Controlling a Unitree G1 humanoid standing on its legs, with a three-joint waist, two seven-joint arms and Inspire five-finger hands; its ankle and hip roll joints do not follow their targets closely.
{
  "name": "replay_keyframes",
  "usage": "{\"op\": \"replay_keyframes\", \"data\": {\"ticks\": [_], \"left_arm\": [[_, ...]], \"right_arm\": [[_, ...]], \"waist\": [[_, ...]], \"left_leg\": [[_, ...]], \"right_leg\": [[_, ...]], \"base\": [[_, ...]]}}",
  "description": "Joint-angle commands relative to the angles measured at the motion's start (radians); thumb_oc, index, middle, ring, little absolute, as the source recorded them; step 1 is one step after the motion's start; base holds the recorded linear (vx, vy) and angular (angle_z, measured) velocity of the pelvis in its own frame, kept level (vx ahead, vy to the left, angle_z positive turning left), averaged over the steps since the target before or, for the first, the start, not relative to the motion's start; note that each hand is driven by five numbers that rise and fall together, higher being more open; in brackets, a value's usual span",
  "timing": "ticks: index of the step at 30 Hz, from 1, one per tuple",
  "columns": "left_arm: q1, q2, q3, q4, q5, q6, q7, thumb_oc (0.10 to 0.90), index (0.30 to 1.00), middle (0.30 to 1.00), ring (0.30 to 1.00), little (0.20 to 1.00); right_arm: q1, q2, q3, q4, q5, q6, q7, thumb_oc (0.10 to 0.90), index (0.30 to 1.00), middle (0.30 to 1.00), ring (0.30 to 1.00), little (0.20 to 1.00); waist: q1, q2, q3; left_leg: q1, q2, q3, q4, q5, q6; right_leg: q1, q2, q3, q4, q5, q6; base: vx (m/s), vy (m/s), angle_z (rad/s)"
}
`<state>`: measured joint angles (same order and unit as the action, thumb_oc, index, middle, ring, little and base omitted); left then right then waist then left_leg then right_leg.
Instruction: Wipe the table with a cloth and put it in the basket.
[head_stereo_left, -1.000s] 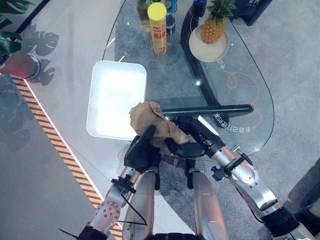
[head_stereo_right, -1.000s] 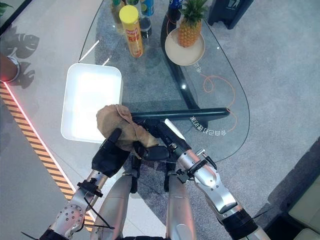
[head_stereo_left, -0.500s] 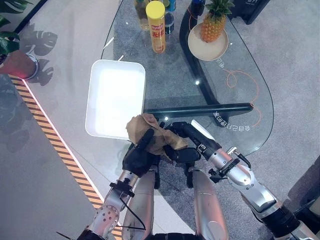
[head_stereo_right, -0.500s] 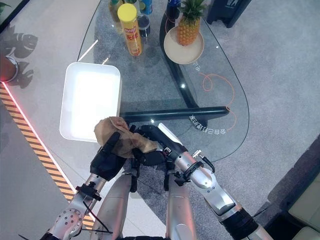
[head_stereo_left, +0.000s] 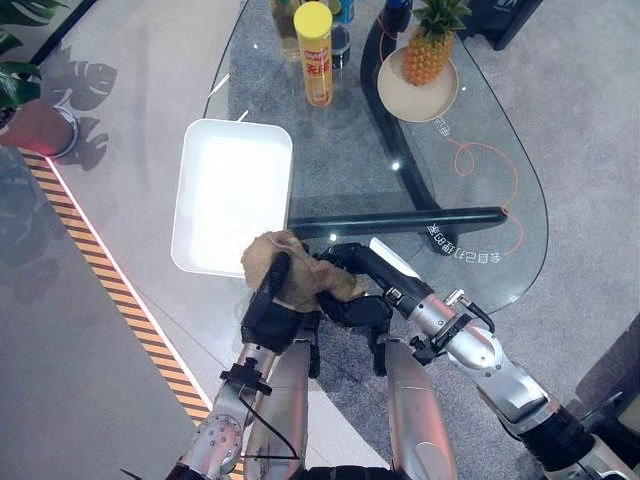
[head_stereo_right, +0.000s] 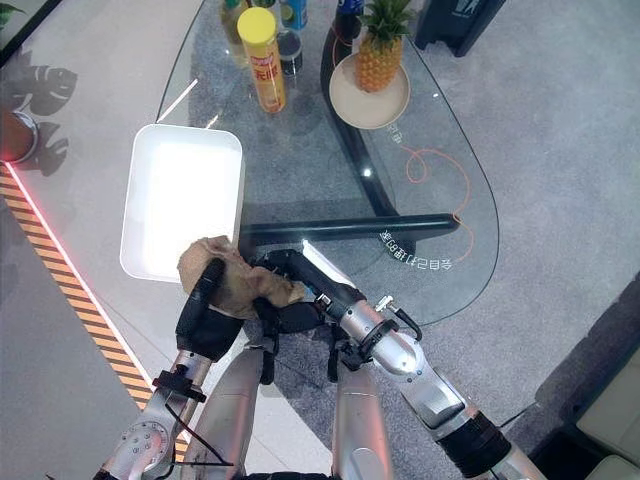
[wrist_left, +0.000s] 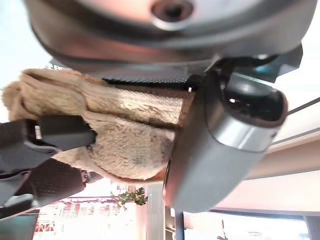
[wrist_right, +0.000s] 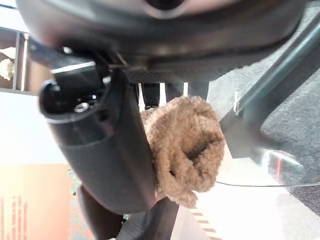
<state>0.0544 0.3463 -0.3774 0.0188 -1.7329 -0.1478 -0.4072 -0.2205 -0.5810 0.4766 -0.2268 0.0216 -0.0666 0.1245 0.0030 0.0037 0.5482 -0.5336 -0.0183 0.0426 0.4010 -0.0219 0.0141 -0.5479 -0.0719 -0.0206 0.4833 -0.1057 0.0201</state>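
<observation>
You have the brown cloth (head_stereo_left: 290, 275) pinched between both hands, left hand (head_stereo_left: 268, 312) and right hand (head_stereo_left: 350, 290), at the glass counter's (head_stereo_left: 470, 215) near edge. Beside it, the white basket (head_stereo_left: 195, 230) looks empty.

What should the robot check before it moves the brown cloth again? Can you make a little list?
1. Cloth held by left hand: ok.
2. Right hand also gripping the cloth: ok.
3. Cloth touching the glass table: no.
4. White basket has room: ok.
5. Yellow-capped can and pineapple plate far from the hands: ok.
</observation>
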Motion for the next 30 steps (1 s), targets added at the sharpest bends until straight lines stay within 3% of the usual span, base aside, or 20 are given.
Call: {"op": "replay_keyframes", "data": {"ticks": [1, 21, 22, 23, 30], "left_arm": [[-0.003, -0.013, 0.040, -0.243, -0.049, -0.007, -0.156, 0.100, 0.300, 0.300, 0.300, 0.200], [0.015, -0.029, 0.046, -0.240, -0.056, -0.019, -0.144, 0.100, 0.300, 0.300, 0.300, 0.200], [0.015, -0.028, 0.046, -0.240, -0.056, -0.018, -0.144, 0.100, 0.300, 0.300, 0.300, 0.200], [0.016, -0.029, 0.047, -0.239, -0.052, -0.017, -0.144, 0.100, 0.300, 0.300, 0.300, 0.200], [0.032, -0.035, 0.049, -0.245, -0.037, -0.021, -0.139, 0.100, 0.300, 0.300, 0.300, 0.200]], "right_arm": [[0.014, 0.006, 0.008, -0.107, -0.017, -0.035, 0.023, 0.100, 0.300, 0.300, 0.300, 0.200], [0.034, 0.026, -0.007, -0.094, -0.019, -0.040, -0.012, 0.100, 0.300, 0.300, 0.300, 0.200], [0.032, 0.028, -0.009, -0.091, -0.013, -0.042, -0.026, 0.525, 0.665, 0.665, 0.665, 0.625], [0.034, 0.034, -0.010, -0.091, -0.022, -0.040, -0.033, 0.800, 0.900, 0.900, 0.900, 0.900], [0.059, 0.039, -0.046, -0.109, -0.019, -0.062, -0.091, 0.800, 0.900, 0.900, 0.900, 0.900]], "waist": [[0.018, -0.023, -0.028], [0.022, -0.027, -0.028], [0.022, -0.027, -0.028], [0.022, -0.027, -0.028], [0.019, -0.029, -0.028]], "left_leg": [[-0.050, -0.076, 0.025, 0.107, -0.019, 0.079], [-0.052, -0.080, 0.025, 0.125, -0.029, 0.085], [-0.052, -0.080, 0.025, 0.125, -0.030, 0.085], [-0.052, -0.080, 0.025, 0.127, -0.030, 0.085], [-0.045, -0.078, 0.029, 0.126, -0.033, 0.088]], "right_leg": [[0.032, 0.044, -0.046, -0.072, 0.125, -0.029], [0.034, 0.043, -0.048, -0.062, 0.124, -0.028], [0.035, 0.043, -0.046, -0.062, 0.124, -0.028], [0.034, 0.044, -0.046, -0.061, 0.124, -0.027], [0.042, 0.044, -0.045, -0.062, 0.123, -0.026]], "base": [[0.00, 0.000, 0.00], [0.00, 0.000, 0.00], [0.00, 0.000, 0.00], [0.00, 0.000, 0.00], [0.00, 0.000, 0.00]]}}
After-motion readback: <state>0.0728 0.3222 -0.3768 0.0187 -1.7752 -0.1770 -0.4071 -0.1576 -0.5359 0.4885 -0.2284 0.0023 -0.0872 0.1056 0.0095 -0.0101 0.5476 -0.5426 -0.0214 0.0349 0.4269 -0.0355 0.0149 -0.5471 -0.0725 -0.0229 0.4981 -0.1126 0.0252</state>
